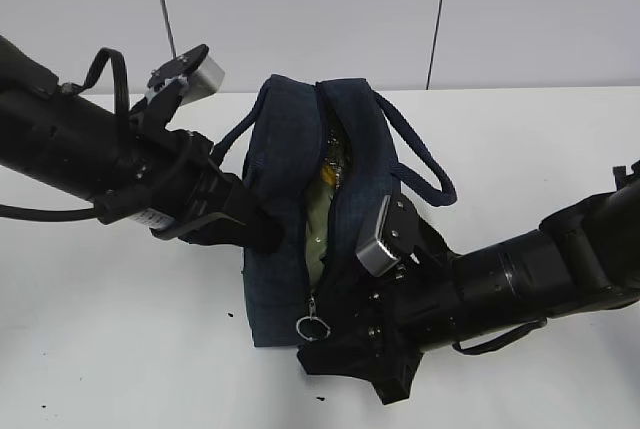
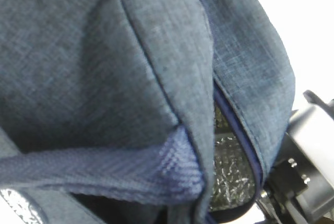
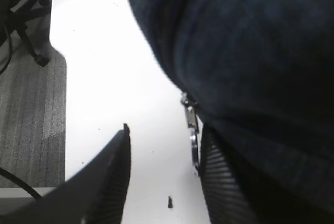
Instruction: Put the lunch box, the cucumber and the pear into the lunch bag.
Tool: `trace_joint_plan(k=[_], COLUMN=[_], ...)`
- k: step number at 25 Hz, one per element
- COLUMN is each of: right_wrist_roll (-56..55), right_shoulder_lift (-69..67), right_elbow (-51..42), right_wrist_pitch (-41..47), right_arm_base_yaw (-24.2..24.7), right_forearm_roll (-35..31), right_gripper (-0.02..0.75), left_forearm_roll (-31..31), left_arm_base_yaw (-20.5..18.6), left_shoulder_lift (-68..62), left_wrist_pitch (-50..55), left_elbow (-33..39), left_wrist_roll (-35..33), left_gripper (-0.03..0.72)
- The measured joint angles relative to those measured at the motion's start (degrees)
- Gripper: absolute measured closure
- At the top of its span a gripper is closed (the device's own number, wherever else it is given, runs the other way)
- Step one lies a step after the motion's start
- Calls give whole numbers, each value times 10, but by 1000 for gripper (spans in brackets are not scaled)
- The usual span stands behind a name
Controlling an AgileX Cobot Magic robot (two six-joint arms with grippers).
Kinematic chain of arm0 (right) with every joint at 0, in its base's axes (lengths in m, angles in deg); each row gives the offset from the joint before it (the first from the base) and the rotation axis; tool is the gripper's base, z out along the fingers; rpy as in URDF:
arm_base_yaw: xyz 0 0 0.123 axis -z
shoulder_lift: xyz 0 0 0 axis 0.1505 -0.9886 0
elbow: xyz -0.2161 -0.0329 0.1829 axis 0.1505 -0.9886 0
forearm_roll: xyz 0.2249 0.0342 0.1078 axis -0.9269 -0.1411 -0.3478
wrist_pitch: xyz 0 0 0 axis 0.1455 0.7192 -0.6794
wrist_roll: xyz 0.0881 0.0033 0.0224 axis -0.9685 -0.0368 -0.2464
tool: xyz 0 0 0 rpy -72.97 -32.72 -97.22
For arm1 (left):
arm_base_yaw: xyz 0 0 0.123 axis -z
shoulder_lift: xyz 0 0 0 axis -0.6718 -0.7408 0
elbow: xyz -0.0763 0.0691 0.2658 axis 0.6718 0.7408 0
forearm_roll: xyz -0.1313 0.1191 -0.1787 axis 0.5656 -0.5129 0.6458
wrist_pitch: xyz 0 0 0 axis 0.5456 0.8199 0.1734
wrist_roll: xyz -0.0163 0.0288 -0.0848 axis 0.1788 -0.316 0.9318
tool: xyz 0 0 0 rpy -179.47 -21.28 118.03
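One lunch bag (image 1: 285,249), one pale lunch box (image 1: 318,224) inside, maybe pear (image 1: 333,164) too; left gripper (image 1: 268,232) pinched closed on bag's left side, right gripper (image 3: 164,177) jaws half-wide around one ring pull (image 3: 193,148).

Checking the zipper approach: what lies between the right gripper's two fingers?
In the right wrist view, the ring pull hangs in the gap of the right gripper, close to the right-hand finger, with white table behind.

Lunch bag (image 1: 285,219) at table (image 1: 540,139) centre, its slit running 12 to 6 o'clock; lunch box (image 1: 318,224) inside the slit, with something at its 12 o'clock end (cannot tell what); ring pull (image 1: 313,328) at the bag's 6 o'clock; left gripper (image 1: 262,232) against the bag at 9 o'clock; right gripper (image 1: 345,354) at 5 o'clock, around the pull.
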Motion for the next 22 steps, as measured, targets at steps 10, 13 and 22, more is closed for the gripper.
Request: trace_joint_plan(k=[10, 13, 22], right_wrist_roll=[1, 1, -10], right_shoulder_lift=[0, 0, 0], right_elbow=[0, 1, 14], right_wrist_pitch=[-19, -20, -21], right_arm_base_yaw=[0, 0, 0], right_forearm_roll=[-2, -2, -3], right_gripper=[523, 544, 552], left_forearm_roll=[0, 0, 0], left_arm_base_yaw=[0, 0, 0], left_shoulder_lift=[0, 0, 0], left_wrist_pitch=[0, 0, 0], left_elbow=[0, 0, 0], left_wrist_roll=[0, 0, 0], left_gripper=[703, 703, 703])
